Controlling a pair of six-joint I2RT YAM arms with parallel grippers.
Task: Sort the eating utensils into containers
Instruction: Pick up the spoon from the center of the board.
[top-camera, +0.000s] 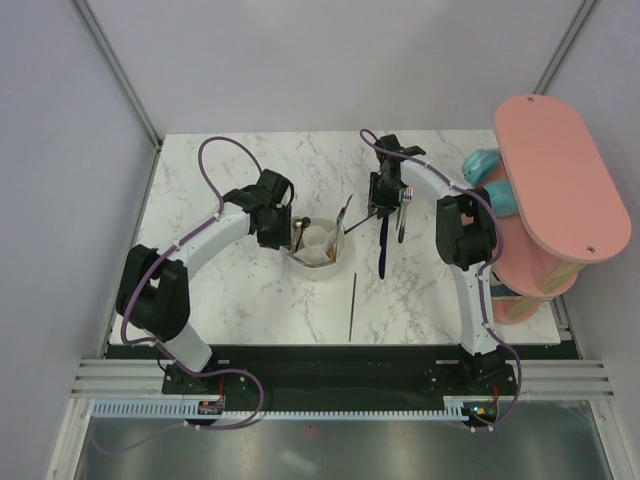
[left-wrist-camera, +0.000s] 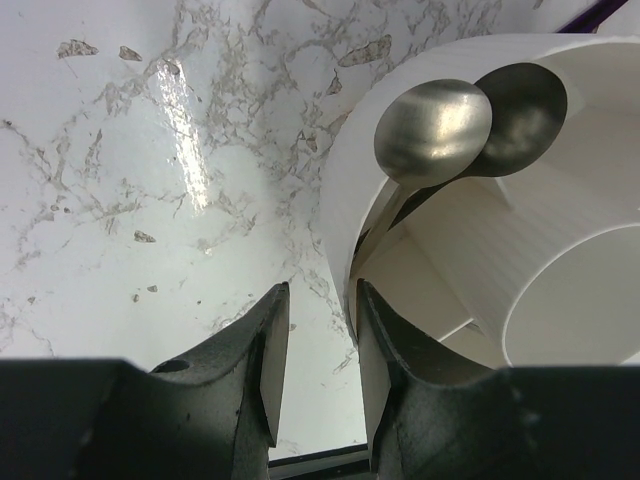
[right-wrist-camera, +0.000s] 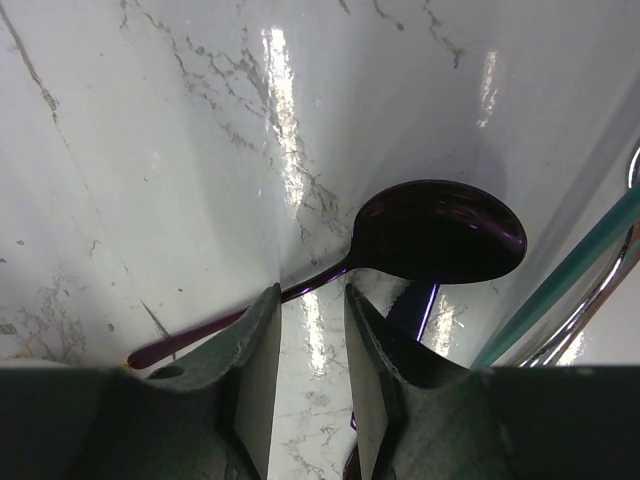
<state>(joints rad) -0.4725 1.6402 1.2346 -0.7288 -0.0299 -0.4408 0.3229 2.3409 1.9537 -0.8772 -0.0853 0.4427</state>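
The white round holder stands mid-table with two silver spoons leaning in a ring section and a thin stick at its right side. My left gripper is open at the holder's left rim, with its right finger against the wall and only table between the jaws. My right gripper is open just above the table. The purple spoon lies flat, its handle crossing just past the fingertips. A blue-handled utensil and a silver one lie beside it. A black stick lies nearer the front.
A large pink oval board on a stand fills the right edge of the table, with teal objects beneath it. Grey walls close the back and both sides. A teal strip crosses the right wrist view.
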